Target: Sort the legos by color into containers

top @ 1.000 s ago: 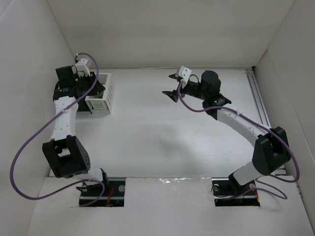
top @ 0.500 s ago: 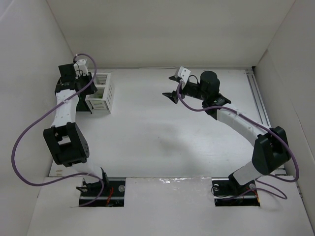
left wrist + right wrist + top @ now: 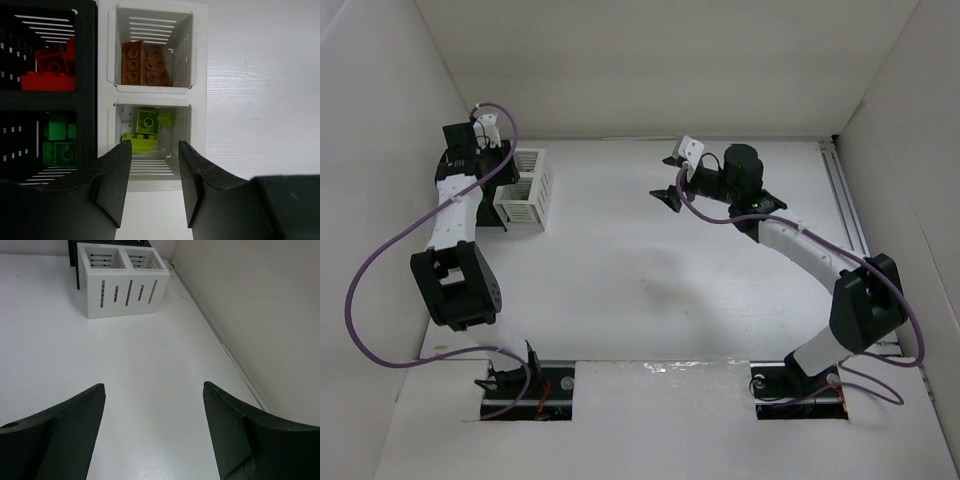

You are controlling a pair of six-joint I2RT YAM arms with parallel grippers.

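In the left wrist view the white bin (image 3: 200,60) holds orange legos (image 3: 145,62) in its far compartment and yellow-green legos (image 3: 145,127) in its near one. The black bin (image 3: 87,75) beside it holds red legos (image 3: 50,70) far and green legos (image 3: 59,147) near. My left gripper (image 3: 155,146) is open and empty above the near edge of the white bin. In the top view it (image 3: 485,168) hangs by the white bin (image 3: 525,188). My right gripper (image 3: 669,177) is open and empty over mid-table, facing the white bin (image 3: 122,282).
White walls close the table on the left (image 3: 380,150), back and right. A metal rail (image 3: 845,195) runs along the right side. The left arm's purple cable (image 3: 380,290) loops out toward the left wall.
My left arm has drawn back toward the left wall, uncovering more of the white bin. The right arm has hardly moved.
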